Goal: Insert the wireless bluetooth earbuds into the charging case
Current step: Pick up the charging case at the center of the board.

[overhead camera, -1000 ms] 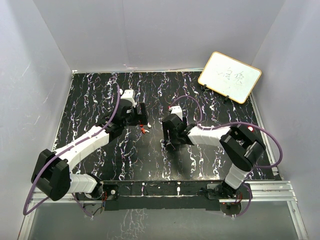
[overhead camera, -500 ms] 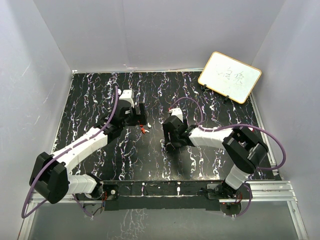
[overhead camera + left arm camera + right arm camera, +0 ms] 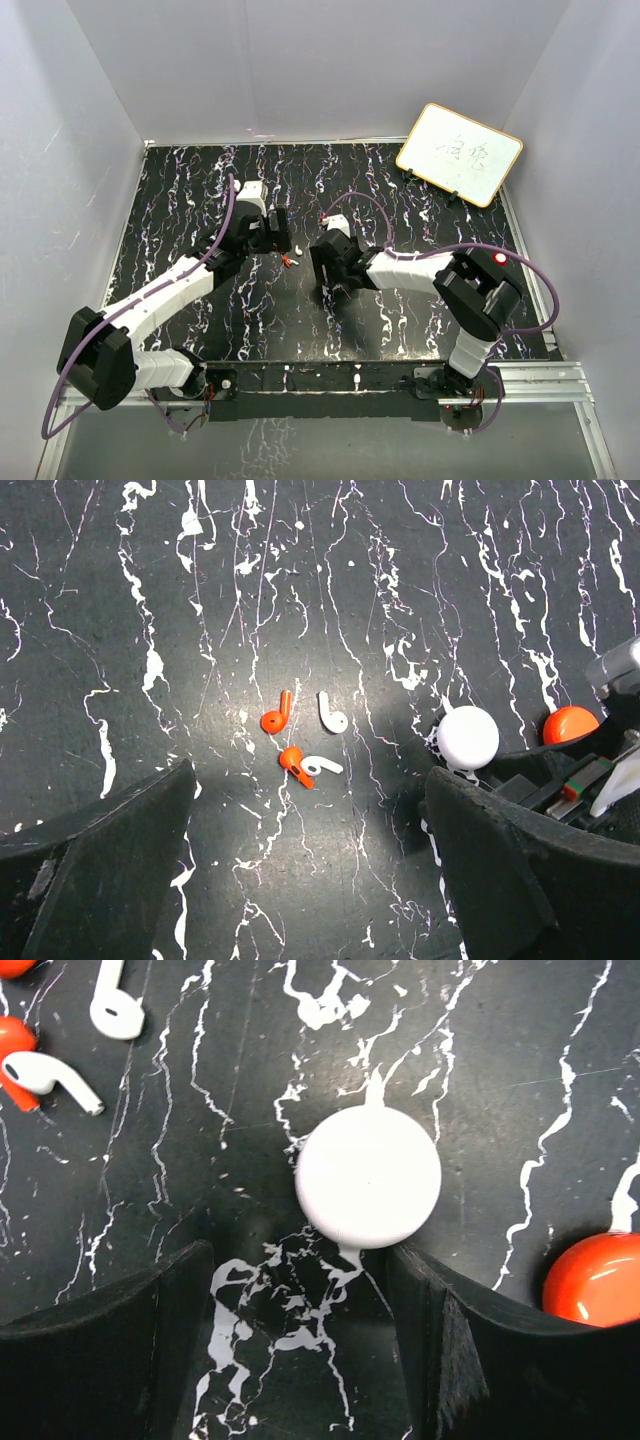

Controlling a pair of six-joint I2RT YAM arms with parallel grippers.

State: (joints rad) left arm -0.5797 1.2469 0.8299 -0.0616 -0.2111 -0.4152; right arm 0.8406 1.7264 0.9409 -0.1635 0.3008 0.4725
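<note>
status from my end: nothing's in a case yet, far as i can see; four earbuds (image 3: 291, 760) lie loose on the table (image 3: 120, 600), bunched mid-table btwn the two arms; two red, two white; one red + one white sit side by side w/ a small gap, the other red/white pair touch each other just beside them; white case (image 3: 368, 1177) is a round disc near the buds on the right arm's side, red case (image 3: 598, 1280) a bit beyond it; both look shut to me, tho i can't tell for sure from above; left gripper (image 3: 284, 232) hangs over the buds, fingers spread wide, holding nothing; right gripper (image 3: 300, 1255) sits low by the white case, fingers part-open, disc right at their mouth but not pinched; so i reckon we're at the very start: a case needs opening, then each bud picked + seated; all of that's left to do
</note>
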